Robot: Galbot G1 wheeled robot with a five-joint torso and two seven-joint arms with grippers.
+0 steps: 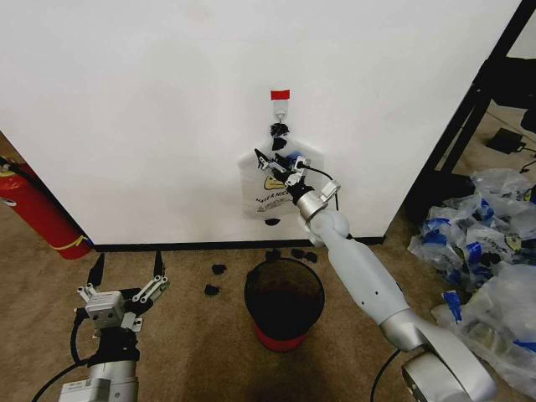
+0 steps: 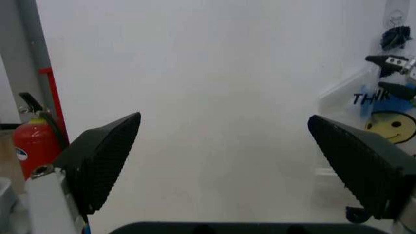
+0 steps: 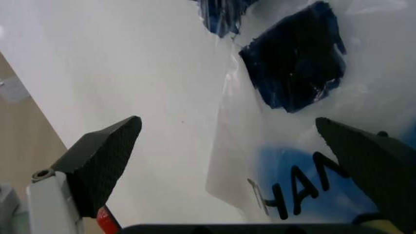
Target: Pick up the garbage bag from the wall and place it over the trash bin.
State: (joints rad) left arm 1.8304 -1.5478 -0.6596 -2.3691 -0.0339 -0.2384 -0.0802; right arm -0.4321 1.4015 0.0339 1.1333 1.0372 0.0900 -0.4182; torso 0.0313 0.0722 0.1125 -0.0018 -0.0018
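Nearest the head camera, low on the left: my left gripper [image 1: 126,280], parked above the carpet [image 1: 184,343], fingers spread, pinching nothing. Its wrist view faces the wall [image 2: 215,97], with the fire extinguisher [image 2: 36,146] off to one side.

Right arm reaches up and far, toward the wall [image 1: 167,109]. Right gripper [image 1: 279,165] sits at the upper part of the bag [image 1: 260,197], fingers spread. From its wrist view the two pads [image 3: 104,163] stand wide apart, with the bag's plastic [image 3: 293,146] and the wall behind it showing between them. Cannot tell whether either pad touches the plastic; nothing is pinched.

Bag hangs flat against the wall, below the red tape [image 1: 280,94], its dark handles bunched just under the hook [image 1: 280,111]. Blue print and yellow smiley are visible in the left wrist view [image 2: 390,124].

Bin [image 1: 284,303] stands upright on the carpet, near side of the wall, directly below the bag and well apart from it. Small dark scraps [image 1: 219,270] lie on the carpet between bin and baseboard. Heap of plastic bags [image 1: 486,251] lies at far right. Extinguisher [image 1: 38,209] leans at far left.
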